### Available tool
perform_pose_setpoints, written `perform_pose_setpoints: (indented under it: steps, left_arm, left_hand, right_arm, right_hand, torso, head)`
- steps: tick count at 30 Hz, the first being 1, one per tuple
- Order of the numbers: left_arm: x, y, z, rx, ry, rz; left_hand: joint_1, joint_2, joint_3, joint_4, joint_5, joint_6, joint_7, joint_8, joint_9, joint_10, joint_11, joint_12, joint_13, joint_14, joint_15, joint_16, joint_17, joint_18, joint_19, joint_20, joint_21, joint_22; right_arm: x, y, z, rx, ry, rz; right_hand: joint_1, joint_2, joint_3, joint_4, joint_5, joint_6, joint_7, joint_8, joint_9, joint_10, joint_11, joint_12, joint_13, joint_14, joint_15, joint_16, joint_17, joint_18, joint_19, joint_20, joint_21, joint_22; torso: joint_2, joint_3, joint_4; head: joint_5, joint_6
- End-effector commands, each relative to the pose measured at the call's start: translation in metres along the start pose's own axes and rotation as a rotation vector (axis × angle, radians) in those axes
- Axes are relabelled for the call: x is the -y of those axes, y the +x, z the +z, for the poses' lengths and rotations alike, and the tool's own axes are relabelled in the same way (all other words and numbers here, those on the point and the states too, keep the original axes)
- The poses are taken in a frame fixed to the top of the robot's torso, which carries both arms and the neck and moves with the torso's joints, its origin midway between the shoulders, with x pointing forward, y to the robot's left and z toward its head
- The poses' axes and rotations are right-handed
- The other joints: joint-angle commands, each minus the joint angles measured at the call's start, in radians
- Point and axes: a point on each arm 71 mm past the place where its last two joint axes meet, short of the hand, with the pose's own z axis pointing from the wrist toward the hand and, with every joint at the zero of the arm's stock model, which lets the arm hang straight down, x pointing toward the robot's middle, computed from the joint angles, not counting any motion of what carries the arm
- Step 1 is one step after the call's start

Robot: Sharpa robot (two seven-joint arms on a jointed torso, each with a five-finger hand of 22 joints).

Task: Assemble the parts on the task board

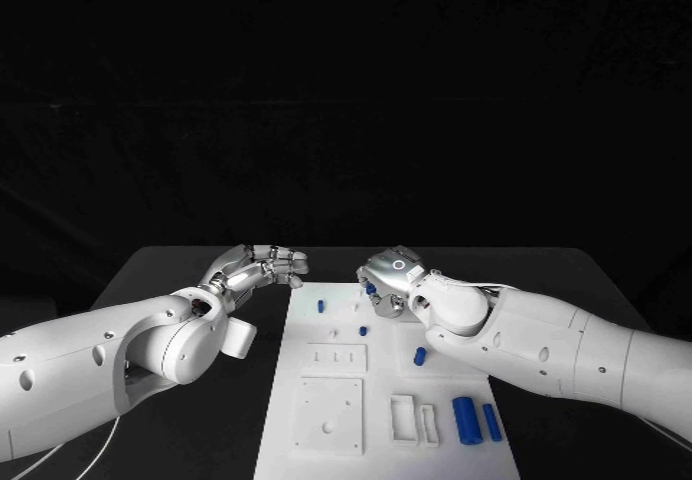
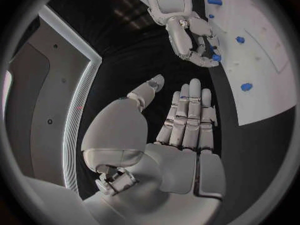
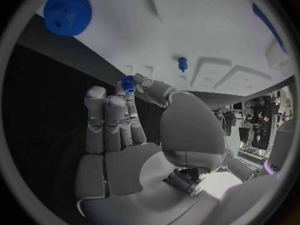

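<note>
Parts for the assembly lie scattered on the task board, the white plate in the middle of the black table. One of them, a small blue gear, is off the plate's surface: the right hand pinches it between the thumb and fingertips, over the far end of the board, with its other fingers lying straight and close together. From the right wrist view the gear's toothed end points away from the palm, toward the board's face beyond it, where another small blue gear stands and a large blue gear lies flat nearer the board's edge.

The left hand is beside the board's far left corner, off the plate, holding nothing; its fingers lie extended and side by side, the thumb apart. It sits close to the right hand but plays no part in the grasp.

Judging from this, the right hand is the nearer one for the seating move, and what matters is lining the held gear up with its place on the board. Further blue cylinders lie at the board's near right corner, well apart from both hands.
</note>
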Motion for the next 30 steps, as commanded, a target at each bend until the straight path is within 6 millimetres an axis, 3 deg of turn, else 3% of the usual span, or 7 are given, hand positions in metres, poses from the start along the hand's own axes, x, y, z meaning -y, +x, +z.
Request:
perform_pose_setpoints:
  steps: [1,6,11,18,30]
  left_arm:
    - [0.003,0.003,0.001,-0.016,0.011,0.000]
    - [0.004,0.004,0.002,-0.017,0.014,0.003]
    - [0.007,0.005,0.003,-0.021,0.019,0.006]
    - [0.011,0.007,0.004,-0.028,0.027,0.011]
    - [0.017,0.011,0.004,-0.048,0.045,0.035]
  left_hand:
    - [0.004,-0.005,0.003,-0.004,-0.004,-0.003,0.002,-0.006,-0.002,-0.007,0.002,-0.004,-0.001,-0.002,0.002,0.003,-0.001,-0.009,0.007,-0.003,-0.004,0.001]
    - [0.006,-0.005,0.005,-0.007,-0.006,-0.003,0.002,-0.006,-0.002,-0.007,0.003,-0.005,-0.001,-0.003,0.003,0.003,-0.002,-0.009,0.006,-0.003,-0.004,0.002]
    - [0.009,-0.006,0.006,-0.011,-0.007,-0.003,0.002,-0.007,-0.001,-0.007,0.002,-0.007,-0.002,-0.003,0.003,0.003,-0.002,-0.009,0.006,-0.003,-0.004,0.002]
    - [0.011,-0.006,0.007,-0.013,-0.009,-0.003,0.002,-0.007,-0.001,-0.007,0.002,-0.007,-0.002,-0.003,0.003,0.003,-0.002,-0.009,0.006,-0.003,-0.004,0.003]
    - [0.012,-0.007,0.007,-0.015,-0.010,-0.003,0.002,-0.007,-0.001,-0.007,0.002,-0.008,-0.002,-0.004,0.003,0.003,-0.002,-0.009,0.006,-0.002,-0.005,0.003]
  right_arm:
    - [-0.001,-0.001,0.003,0.015,-0.003,-0.033]
    - [-0.002,0.001,0.007,0.010,-0.002,-0.037]
    - [-0.001,0.001,0.009,0.008,0.001,-0.039]
    - [-0.002,0.002,0.010,0.007,-0.002,-0.036]
    - [-0.003,0.001,0.013,0.006,-0.006,-0.028]
  right_hand:
    - [0.003,-0.006,-0.001,0.006,0.006,0.010,0.000,0.004,0.004,0.038,0.011,-0.001,0.001,-0.016,-0.017,0.007,-0.001,0.064,0.007,-0.014,0.007,0.020]
    - [0.004,-0.006,-0.001,0.006,0.006,0.011,0.000,0.004,0.004,0.039,0.011,-0.001,0.001,-0.016,-0.017,0.008,-0.002,0.064,0.007,-0.014,0.008,0.020]
    - [0.004,-0.007,-0.001,0.007,0.006,0.011,0.000,0.004,0.005,0.039,0.011,-0.001,0.001,-0.016,-0.017,0.008,-0.002,0.064,0.007,-0.014,0.008,0.020]
    - [0.005,-0.008,-0.001,0.008,0.006,0.011,0.000,0.004,0.005,0.039,0.011,-0.002,0.001,-0.016,-0.017,0.009,-0.002,0.064,0.007,-0.014,0.009,0.020]
    - [0.006,-0.010,-0.001,0.010,0.006,0.012,-0.001,0.004,0.005,0.040,0.011,-0.002,0.001,-0.016,-0.017,0.010,-0.003,0.064,0.006,-0.014,0.010,0.020]
  torso:
    - [0.001,-0.0010,0.0027]
    - [0.003,-0.0051,0.0075]
    - [0.005,-0.0047,0.0064]
    - [0.010,-0.0094,0.0138]
    - [0.022,-0.0144,0.0250]
  head:
    - [0.003,0.000]
    - [0.001,-0.001]
    - [0.006,-0.003]
    - [0.003,-0.001]
    - [0.003,-0.001]
